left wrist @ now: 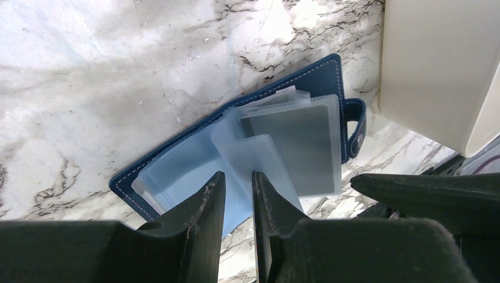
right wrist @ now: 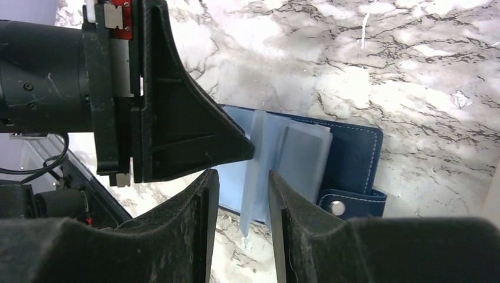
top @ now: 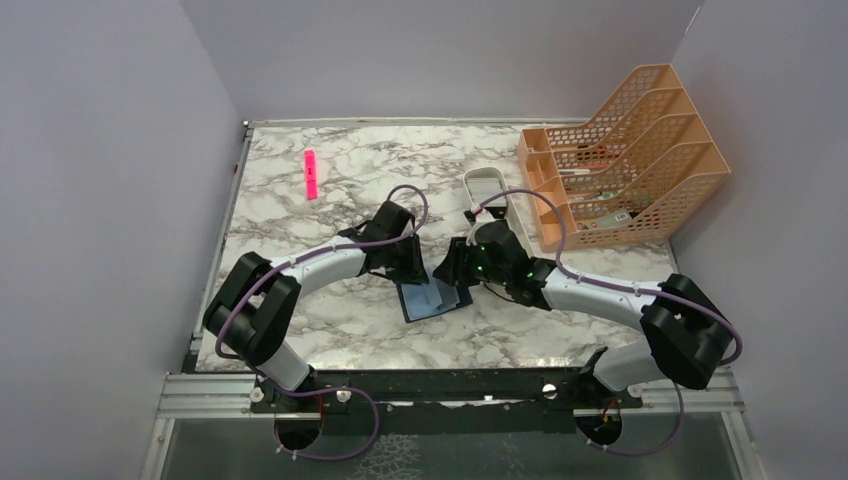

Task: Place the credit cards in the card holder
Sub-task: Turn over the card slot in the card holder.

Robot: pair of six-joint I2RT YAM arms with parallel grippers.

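The card holder [top: 432, 300] is laid open on the desk [top: 330, 200], toward 6 o'clock from its middle, with clear sleeves [left wrist: 253, 156] fanned. A grey credit card [left wrist: 306, 147] is seen inside one sleeve. The left tool [left wrist: 238, 175] is held narrowly parted at the sleeves. The right tool [right wrist: 242, 174] is parted wider around an upright sleeve. A white tray [top: 487, 185] is seen at 1 o'clock.

The top external camera looks down from behind over the whole desk [top: 330, 330]; both wrist cameras look closely past their fingers [left wrist: 200, 224] at one card holder [left wrist: 321, 79].
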